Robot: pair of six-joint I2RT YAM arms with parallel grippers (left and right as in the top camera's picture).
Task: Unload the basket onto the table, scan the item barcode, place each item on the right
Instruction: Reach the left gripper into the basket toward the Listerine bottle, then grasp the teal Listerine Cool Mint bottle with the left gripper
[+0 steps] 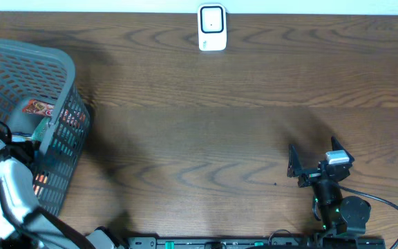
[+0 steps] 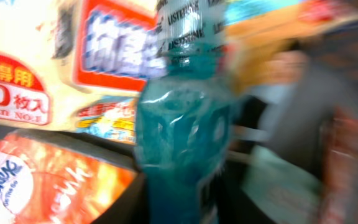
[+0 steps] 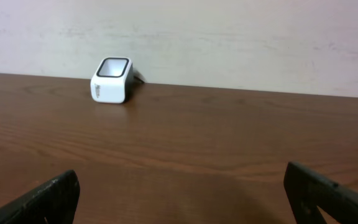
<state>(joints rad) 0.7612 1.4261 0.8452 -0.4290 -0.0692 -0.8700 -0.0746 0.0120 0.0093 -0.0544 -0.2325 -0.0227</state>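
The item is a blue Listerine mouthwash bottle [image 2: 179,118] standing among packages inside the grey basket [image 1: 61,76]. In the blurred left wrist view my left gripper [image 2: 182,202] has its dark fingers [image 2: 129,202] pressed against both sides of the bottle's lower body. From overhead the basket wall hides that grip. The white barcode scanner [image 1: 212,28] sits at the table's far edge and also shows as a small white scanner [image 3: 111,79] in the right wrist view. My right gripper [image 1: 294,168] is held up above the table at the front right, open and holding nothing.
Round the bottle lie an orange Kleenex pack [image 2: 36,180] and a cream package with red labels [image 2: 42,74]. The basket takes up the table's left end. Bare wooden table [image 1: 206,124] stretches between the basket, the scanner and my right arm.
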